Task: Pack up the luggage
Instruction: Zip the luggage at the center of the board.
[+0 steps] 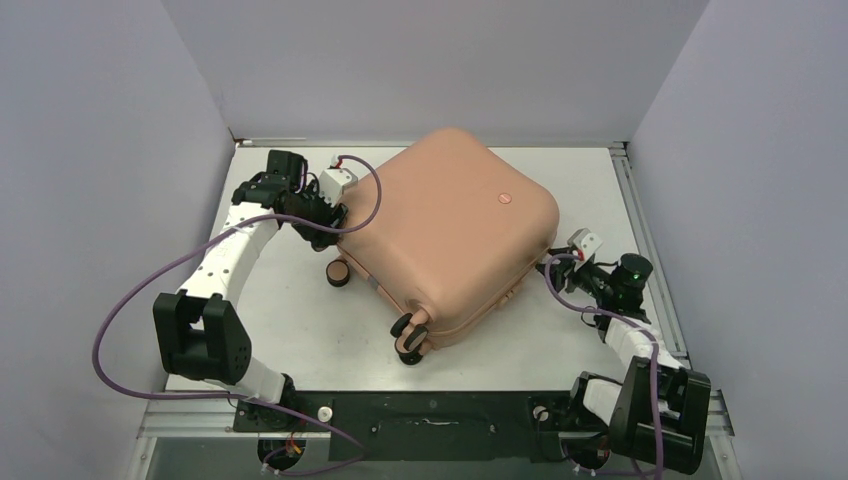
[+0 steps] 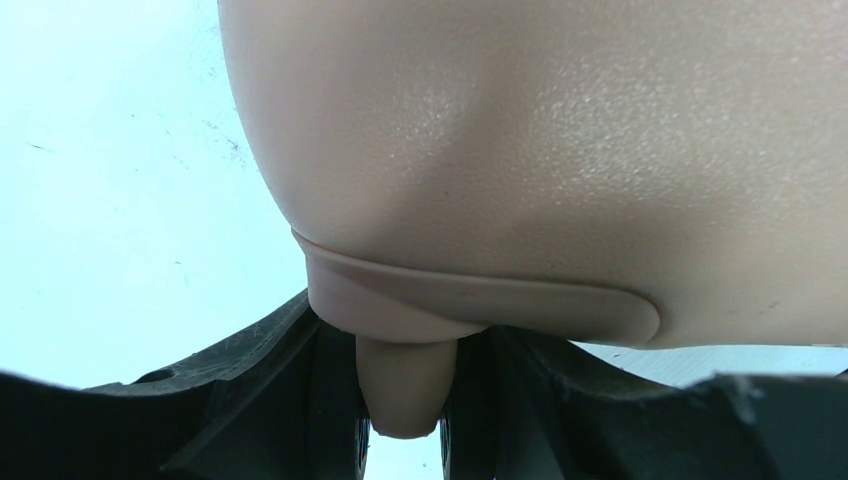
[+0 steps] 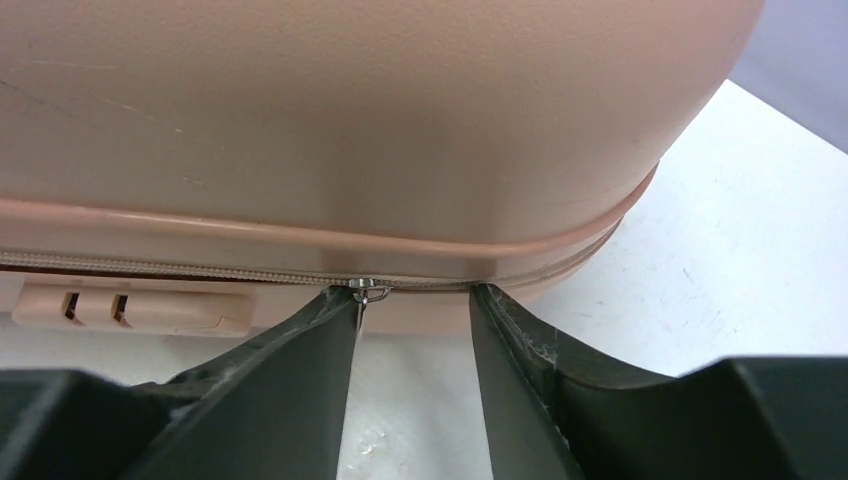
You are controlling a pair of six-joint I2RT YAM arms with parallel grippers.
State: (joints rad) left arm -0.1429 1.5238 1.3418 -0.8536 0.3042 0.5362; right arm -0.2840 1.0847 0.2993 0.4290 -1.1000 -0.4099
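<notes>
- White counter (image 1: pixel 300 330), plain grey walls closing it in.
- Luggage (image 1: pixel 450 235) is lying flat and closed in the centre of the overhead frame, wheels pointing lower left.
- Left pincer (image 1: pixel 335 218) is sitting at its upper-left corner, clamped on a pink wheel stem (image 2: pixel 405 390), likely bracing the case.
- Right pincer (image 3: pixel 415 300) is standing close up against the case's right edge. The zipper pull (image 3: pixel 365 290) is touching one fingertip, ungripped.
- Reads as the zipping step. Next move calls for centring on that small pull, pinching it, then dragging along the seam.
</notes>
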